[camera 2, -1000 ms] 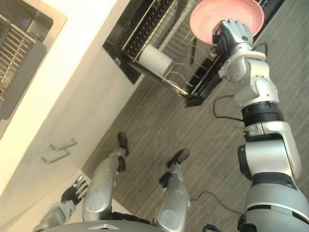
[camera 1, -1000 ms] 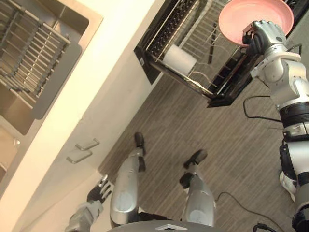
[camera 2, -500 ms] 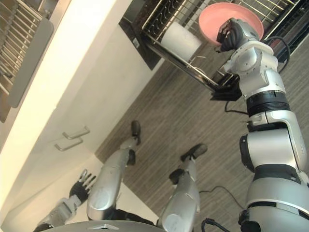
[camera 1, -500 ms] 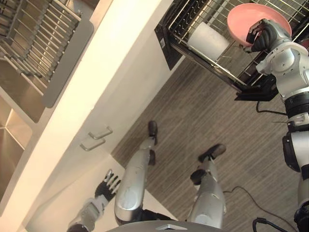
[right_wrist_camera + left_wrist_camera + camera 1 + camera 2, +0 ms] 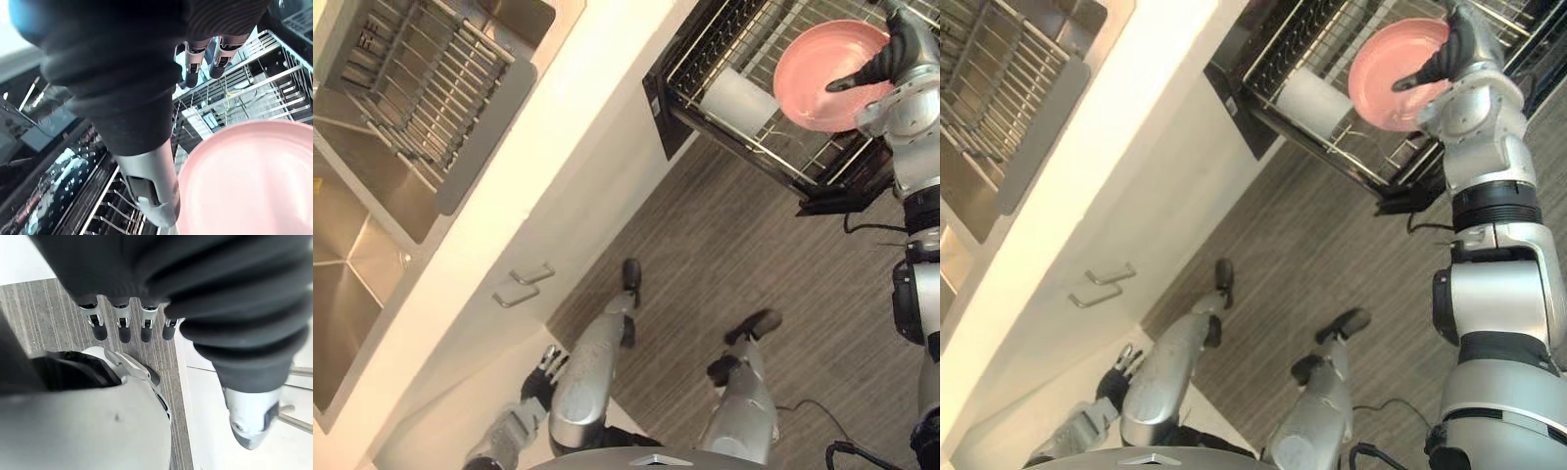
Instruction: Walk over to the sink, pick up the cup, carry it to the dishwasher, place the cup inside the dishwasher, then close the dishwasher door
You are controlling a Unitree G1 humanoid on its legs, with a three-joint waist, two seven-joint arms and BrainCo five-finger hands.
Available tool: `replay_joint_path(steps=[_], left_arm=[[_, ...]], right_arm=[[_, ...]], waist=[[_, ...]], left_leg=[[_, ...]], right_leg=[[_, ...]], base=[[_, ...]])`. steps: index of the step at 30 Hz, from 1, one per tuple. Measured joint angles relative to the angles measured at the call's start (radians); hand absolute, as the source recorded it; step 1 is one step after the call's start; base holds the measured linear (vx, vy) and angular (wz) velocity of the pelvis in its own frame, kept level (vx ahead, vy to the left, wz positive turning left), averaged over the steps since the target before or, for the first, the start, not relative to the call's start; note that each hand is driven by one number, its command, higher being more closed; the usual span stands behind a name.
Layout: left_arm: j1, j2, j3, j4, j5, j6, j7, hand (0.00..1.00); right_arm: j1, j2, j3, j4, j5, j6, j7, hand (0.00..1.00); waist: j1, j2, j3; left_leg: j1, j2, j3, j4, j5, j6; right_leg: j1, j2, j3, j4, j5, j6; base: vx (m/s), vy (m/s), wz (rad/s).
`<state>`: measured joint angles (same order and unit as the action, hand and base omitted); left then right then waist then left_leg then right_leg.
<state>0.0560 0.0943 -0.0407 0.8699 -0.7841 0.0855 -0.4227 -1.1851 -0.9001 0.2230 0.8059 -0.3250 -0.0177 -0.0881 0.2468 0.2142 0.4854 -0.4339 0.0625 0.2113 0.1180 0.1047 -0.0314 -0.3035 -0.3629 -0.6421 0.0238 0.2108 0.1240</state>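
At the far left I am looking down on the steel sink (image 5: 352,284), with a wire drainer (image 5: 421,108) sitting across its upper basin. Just beside it the pale countertop (image 5: 578,98) is running diagonally, and below it two metal cabinet handles (image 5: 524,287) are standing out from the white cabinet front. I am letting my left hand (image 5: 541,370) hang low next to that cabinet, over the striped grey floor (image 5: 705,245); its fingers (image 5: 122,328) are straight and relaxed, holding nothing. Further right the dishwasher rack (image 5: 773,157) is standing out past the cabinet front, above the floor. A white cylinder (image 5: 737,101) is lying on its side in the rack's near corner. Just beside it the pink bowl (image 5: 818,83) is lying in the rack with its hollow facing up. I am holding my right hand (image 5: 899,44) over the bowl's far edge with the fingers (image 5: 191,68) stretched out toward the rack wires and the thumb (image 5: 151,181) reaching alongside the rim, so the hand is released rather than grasping. Whether the thumb is touching the bowl, I cannot tell.
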Motion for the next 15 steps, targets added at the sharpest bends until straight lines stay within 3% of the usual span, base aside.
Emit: replay_joint_path(steps=[6, 12, 15], left_arm=[[0.031, -0.001, 0.008, -0.025, 0.005, -0.008, 0.002, 0.0], [0.073, -0.021, 0.064, -0.034, 0.044, -0.029, 0.0, 0.0], [0.093, -0.024, 0.089, -0.023, 0.071, -0.047, 0.003, 0.0]], right_arm=[[-0.02, -0.009, -0.048, -0.014, 0.099, 0.007, -0.058, 0.0], [-0.012, -0.014, -0.2, -0.013, 0.301, 0.081, -0.1, 0.0], [0.105, -0.011, -0.351, -0.016, 0.438, 0.115, -0.111, 0.0]], waist=[[-0.04, -0.002, 0.001], [-0.077, -0.014, 0.009], [-0.097, -0.037, 0.009]], left_leg=[[0.089, -0.01, -0.013, -0.035, 0.007, -0.003], [0.192, -0.012, -0.022, -0.09, 0.026, -0.007], [0.262, -0.012, -0.025, -0.127, 0.036, -0.012]], right_leg=[[0.087, -0.003, -0.015, 0.0, -0.01, 0.013], [0.175, -0.005, -0.037, 0.003, -0.022, 0.02], [0.229, -0.013, -0.054, 0.037, -0.054, 0.028]], base=[[0.01, -0.007, 0.05], [0.0, -0.005, 0.04], [0.01, -0.02, 0.08]])
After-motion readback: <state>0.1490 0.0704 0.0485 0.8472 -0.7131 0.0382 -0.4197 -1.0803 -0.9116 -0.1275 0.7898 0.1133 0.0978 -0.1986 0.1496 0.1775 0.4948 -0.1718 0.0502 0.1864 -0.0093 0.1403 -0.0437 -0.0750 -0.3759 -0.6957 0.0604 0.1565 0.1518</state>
